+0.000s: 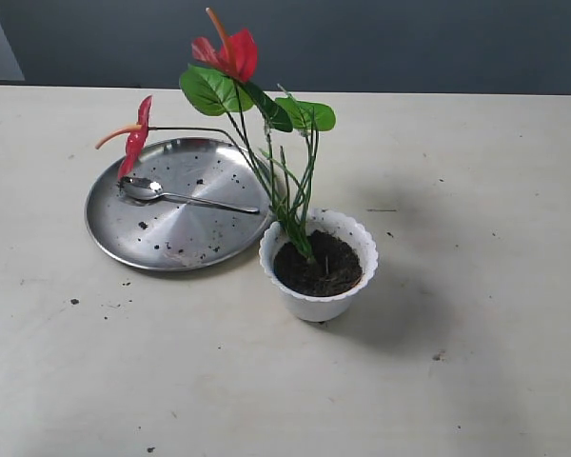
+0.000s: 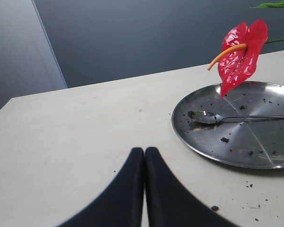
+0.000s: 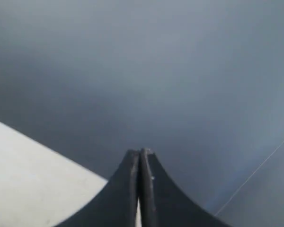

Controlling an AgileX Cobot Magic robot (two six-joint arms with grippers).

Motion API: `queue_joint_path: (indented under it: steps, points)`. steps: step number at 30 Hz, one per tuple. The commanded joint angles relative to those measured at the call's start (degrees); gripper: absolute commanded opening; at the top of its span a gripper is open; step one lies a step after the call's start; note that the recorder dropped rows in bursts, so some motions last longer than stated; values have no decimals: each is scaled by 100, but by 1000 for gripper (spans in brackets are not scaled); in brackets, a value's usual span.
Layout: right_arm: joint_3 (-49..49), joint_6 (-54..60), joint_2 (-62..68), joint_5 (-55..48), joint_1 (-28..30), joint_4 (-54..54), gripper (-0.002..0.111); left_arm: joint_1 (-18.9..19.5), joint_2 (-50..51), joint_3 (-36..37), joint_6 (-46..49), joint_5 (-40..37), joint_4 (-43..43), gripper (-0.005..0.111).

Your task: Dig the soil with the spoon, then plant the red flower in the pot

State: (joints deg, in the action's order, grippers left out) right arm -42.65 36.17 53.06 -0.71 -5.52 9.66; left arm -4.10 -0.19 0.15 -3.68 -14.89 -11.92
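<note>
Red artificial anthurium flower [image 1: 230, 55] stands planted in dark crumbly soil [image 1: 319, 267] inside small white scalloped plastic pot [image 1: 319, 303] mid-table, slim silver teaspoon [image 1: 171, 194] lying on round steel plate [image 1: 200, 238] toward the left edge, left gripper [image 2: 144, 152] and right gripper [image 3: 140, 153] both pressed together, empty.

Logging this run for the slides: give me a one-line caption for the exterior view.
Red flower planted in the soil of the white pot, spoon lying on the steel plate beside it.
</note>
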Motion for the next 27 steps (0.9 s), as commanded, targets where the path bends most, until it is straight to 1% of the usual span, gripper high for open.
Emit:
queue_joint_path:
  steps: [1,6,7,10,11,12,13,14,16,18,20,24,27]
  points:
    - [392,13,-1247,71,14,-966,-1,-13,19,-15,-21,39,29,1]
    - [927,13,-2392,118,14,-743,-1,-13,19,-15,-21,39,29,1]
    - [1255,13,-2804,118,14,-790,-1,-13,19,-15,-21,39,29,1]
    - [1930,2,-3383,71,14,-864,-1,-13,19,-15,-21,39,29,1]
    - [2336,2,-3614,39,14,-1247,-1,-13,19,-15,-21,39,29,1]
    - [2550,2,-3695,39,14,-1419,-1,-13,19,-15,-21,39,29,1]
    - [2982,2,-3799,39,14,-1606,-1,-13,19,-15,-21,39,29,1]
    - [3152,2,-3825,39,14,-1606,-1,-13,19,-15,-21,39,29,1]
    - [3855,2,-3983,-59,14,-1557,-1,-13,19,-15,-21,39,29,1]
    - [4200,2,-4222,-309,14,-1557,-1,-13,19,-15,-21,39,29,1]
    - [4265,2,-4450,-417,14,-1557,-1,-13,19,-15,-21,39,29,1]
    - [4265,2,-4560,-1114,14,-1167,-1,-13,19,-15,-21,39,29,1]
    - [4265,2,-4560,-1660,14,-1158,-1,-13,19,-15,-21,39,29,1]
